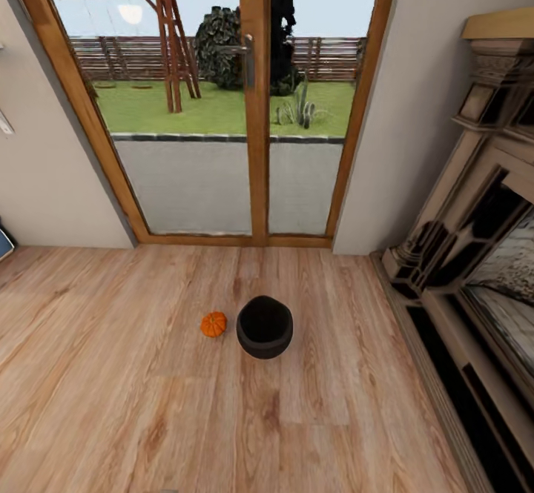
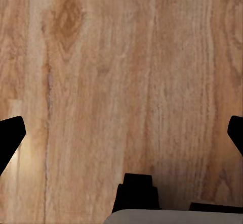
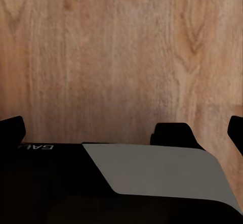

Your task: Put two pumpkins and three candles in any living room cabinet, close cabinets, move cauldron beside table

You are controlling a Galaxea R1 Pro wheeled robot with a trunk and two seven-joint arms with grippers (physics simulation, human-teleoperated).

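While the robot faces the glazed patio doors (image 1: 252, 100), one pumpkin (image 1: 213, 324) and the cauldron (image 1: 265, 326) sit on the wooden floor (image 1: 111, 404) ahead, just beside each other and apparently not touching, the pumpkin on the robot's left. A fireplace surround (image 1: 475, 241) lines the wall to the right. The left end effector (image 2: 121, 133) hangs over bare planks with its fingers wide apart and empty; the right end effector (image 3: 121, 128) is likewise spread over the floor above the robot's own body. This looks like the approach step: next, drive closer, bend the trunk, and lower an arm onto the pumpkin without knocking the pot.
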